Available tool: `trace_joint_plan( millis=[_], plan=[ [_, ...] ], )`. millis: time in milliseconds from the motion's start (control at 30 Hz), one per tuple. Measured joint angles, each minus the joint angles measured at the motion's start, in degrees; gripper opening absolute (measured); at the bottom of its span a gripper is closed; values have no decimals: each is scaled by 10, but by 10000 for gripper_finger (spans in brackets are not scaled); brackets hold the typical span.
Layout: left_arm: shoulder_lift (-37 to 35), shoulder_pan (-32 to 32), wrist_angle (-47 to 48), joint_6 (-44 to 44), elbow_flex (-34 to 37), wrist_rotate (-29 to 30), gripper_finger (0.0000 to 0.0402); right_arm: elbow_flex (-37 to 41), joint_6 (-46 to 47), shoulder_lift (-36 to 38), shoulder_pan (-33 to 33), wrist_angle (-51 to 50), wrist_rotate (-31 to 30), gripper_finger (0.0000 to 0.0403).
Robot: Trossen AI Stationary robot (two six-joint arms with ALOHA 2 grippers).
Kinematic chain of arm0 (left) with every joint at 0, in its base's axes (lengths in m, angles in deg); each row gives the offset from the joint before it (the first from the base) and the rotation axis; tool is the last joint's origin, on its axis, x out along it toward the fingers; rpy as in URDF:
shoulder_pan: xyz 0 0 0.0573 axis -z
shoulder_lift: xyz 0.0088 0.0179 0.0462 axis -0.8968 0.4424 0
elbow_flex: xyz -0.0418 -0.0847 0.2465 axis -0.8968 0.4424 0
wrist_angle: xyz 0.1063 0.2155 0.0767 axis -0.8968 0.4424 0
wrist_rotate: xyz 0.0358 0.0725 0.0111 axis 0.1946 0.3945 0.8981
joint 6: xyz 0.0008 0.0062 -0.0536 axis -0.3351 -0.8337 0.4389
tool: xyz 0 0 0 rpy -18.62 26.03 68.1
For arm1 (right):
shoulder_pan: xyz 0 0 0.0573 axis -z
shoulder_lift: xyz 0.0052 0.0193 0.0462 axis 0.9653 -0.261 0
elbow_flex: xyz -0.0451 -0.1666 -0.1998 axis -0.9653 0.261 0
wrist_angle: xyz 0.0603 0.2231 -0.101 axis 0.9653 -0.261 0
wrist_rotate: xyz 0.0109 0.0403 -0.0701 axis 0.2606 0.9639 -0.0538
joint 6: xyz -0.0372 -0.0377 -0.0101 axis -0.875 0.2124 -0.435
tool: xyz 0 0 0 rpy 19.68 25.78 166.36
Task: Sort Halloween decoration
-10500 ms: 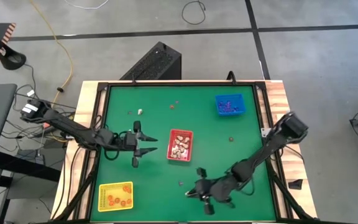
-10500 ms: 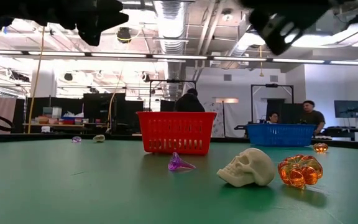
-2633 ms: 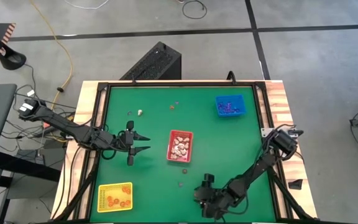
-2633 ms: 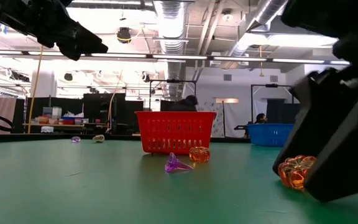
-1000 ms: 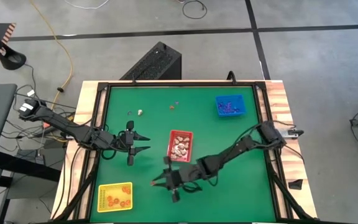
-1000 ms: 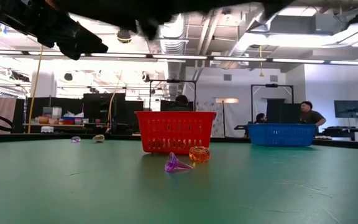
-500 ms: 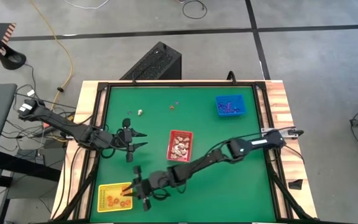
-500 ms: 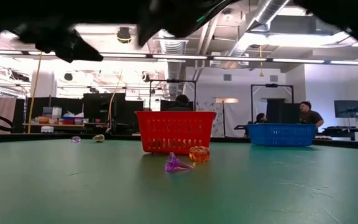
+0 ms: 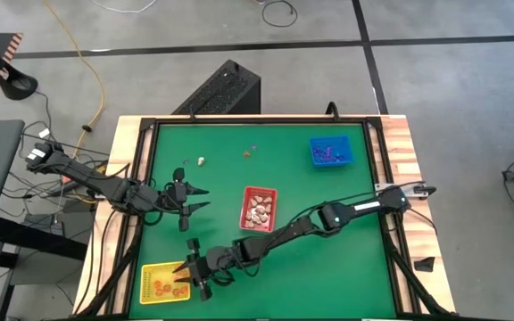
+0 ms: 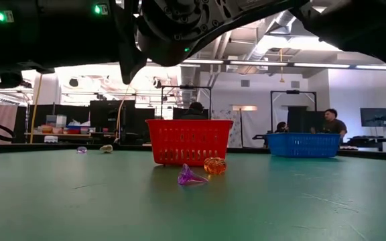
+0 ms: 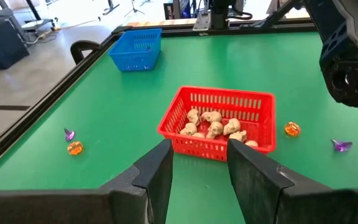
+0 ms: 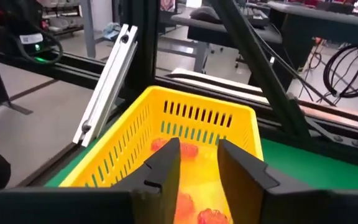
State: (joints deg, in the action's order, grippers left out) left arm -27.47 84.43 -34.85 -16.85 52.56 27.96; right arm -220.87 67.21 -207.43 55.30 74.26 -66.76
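My right gripper (image 9: pixel 184 276) hovers open over the right end of the yellow tray (image 9: pixel 154 270), which holds several orange pumpkin trinkets (image 12: pixel 185 202). Nothing shows between its fingers (image 12: pixel 166 165). My left gripper (image 9: pixel 202 200) waits open at the table's left, pointing at the red tray (image 11: pixel 219 96) of cream skulls (image 11: pixel 213 124). Loose Halloween decoration lies on the mat: an orange pumpkin (image 10: pixel 214 166) and a purple piece (image 10: pixel 191 176) on the red tray's near side, and a cream piece (image 9: pixel 202 161) with small ones (image 9: pixel 248 153) toward the far edge.
The blue tray (image 9: pixel 330 138) with purple pieces stands at the far right. My right arm (image 9: pixel 328 217) stretches low across the table's near half from the right edge. Black frame rails (image 12: pixel 114 81) run just beyond the yellow tray.
My right gripper has swept toward the table's left edge and dipped lower, going from the near side of the red tray to above the yellow tray. A skull and an orange pumpkin are gone from the mat, another orange pumpkin now lies by the purple piece near the red tray, and the three trays have stayed where they were.
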Motion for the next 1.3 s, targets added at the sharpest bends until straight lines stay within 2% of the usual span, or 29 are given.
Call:
trace_joint_plan(
  millis=[133, 300, 467, 600, 733, 800, 900, 1000, 1133, 1233, 1300],
  plan=[
    [0, 0, 1, -5, 0, 0, 141, 0, -20, 15, 0, -49, -2, 177],
    [0, 0, 21, 4, 0, 1, 141, 0, -83, 109, 0, -296, -6, 197],
    [0, 0, 41, 22, 0, 17, 141, -3, -118, 244, 13, -594, -6, 189],
    [0, 0, 55, 46, 0, 39, 142, 1, -91, 300, 40, -789, -6, 173],
    [1, 0, 68, 82, 0, 69, 141, 14, -65, 359, 61, -949, -6, 160],
    [2, -2, 86, 126, 0, 99, 141, 52, -52, 400, 71, -982, -5, 155],
    [21, -18, 115, 213, 0, 133, 141, 172, -52, 481, 85, -949, -1, 145],
    [56, -67, 94, 230, 0, 111, 141, 343, -53, 610, 102, -844, -2, 135],
    [115, -188, 36, 198, -17, 4, 141, 604, -36, 802, 132, -600, -2, 122],
    [167, -294, 38, 199, -52, -51, 141, 773, 1, 908, 147, -392, -3, 119],
    [209, -353, 27, 184, -78, -123, 141, 865, 25, 969, 153, -263, -4, 119]
  ],
)
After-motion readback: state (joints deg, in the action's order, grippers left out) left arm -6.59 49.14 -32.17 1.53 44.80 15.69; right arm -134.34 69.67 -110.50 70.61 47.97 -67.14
